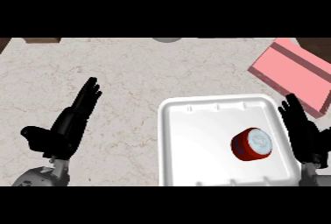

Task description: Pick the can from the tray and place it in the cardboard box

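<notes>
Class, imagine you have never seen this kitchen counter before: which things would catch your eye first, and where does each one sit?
The short red can with a pale lid stands out most, lying in the right part of the white rectangular foam tray at lower right. Next comes the pink box slanting at the upper right, beyond the tray. The open black left hand hovers above the marble at the left, and the open right hand is by the tray's right edge.

Tabletop [123, 65]: pale beige marble w/ faint reddish veins, fills most of the view. Dark brown strips at top-left & top-right corners, beyond its edge. Small brown block [43, 40] at the top edge, left side, cut off by the frame; grey round obj [168, 40] at top edge near centre, only its lower rim shows, can't tell what it is.
</notes>
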Robot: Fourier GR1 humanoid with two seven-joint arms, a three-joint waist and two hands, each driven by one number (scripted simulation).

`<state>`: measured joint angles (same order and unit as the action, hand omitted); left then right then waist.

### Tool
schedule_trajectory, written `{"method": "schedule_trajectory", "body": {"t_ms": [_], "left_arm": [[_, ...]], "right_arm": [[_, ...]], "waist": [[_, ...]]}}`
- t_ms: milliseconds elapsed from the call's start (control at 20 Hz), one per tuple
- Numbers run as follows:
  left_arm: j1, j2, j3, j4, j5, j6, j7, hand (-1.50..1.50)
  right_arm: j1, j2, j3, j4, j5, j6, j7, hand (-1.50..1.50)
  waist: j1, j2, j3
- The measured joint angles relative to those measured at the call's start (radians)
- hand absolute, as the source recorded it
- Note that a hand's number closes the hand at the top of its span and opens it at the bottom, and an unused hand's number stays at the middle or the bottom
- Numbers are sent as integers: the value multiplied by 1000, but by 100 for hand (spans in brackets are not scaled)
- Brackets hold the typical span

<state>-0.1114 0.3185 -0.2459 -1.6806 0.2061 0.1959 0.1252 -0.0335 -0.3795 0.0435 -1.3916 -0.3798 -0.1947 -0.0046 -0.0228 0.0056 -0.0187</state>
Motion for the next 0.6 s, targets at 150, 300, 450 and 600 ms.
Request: {"method": "schedule_trajectory", "body": {"t_ms": [150,300,450,600], "left_arm": [[-19,30,14,22,-22,-26,-29,0],[-41,100,32,23,-65,-56,-60,0],[-39,135,28,33,-92,-84,-94,0],[-32,155,35,58,-100,-124,-149,0]], "right_arm": [[-3,-79,-41,-122,7,1,20,-150],[-64,-195,-123,-242,14,14,9,-150],[-22,-356,-160,-314,99,47,32,-150],[68,-429,-230,-406,115,91,2,-150]], "waist": [[-5,-7,9],[-22,-22,11],[-37,-22,11],[-33,-18,14]]}}
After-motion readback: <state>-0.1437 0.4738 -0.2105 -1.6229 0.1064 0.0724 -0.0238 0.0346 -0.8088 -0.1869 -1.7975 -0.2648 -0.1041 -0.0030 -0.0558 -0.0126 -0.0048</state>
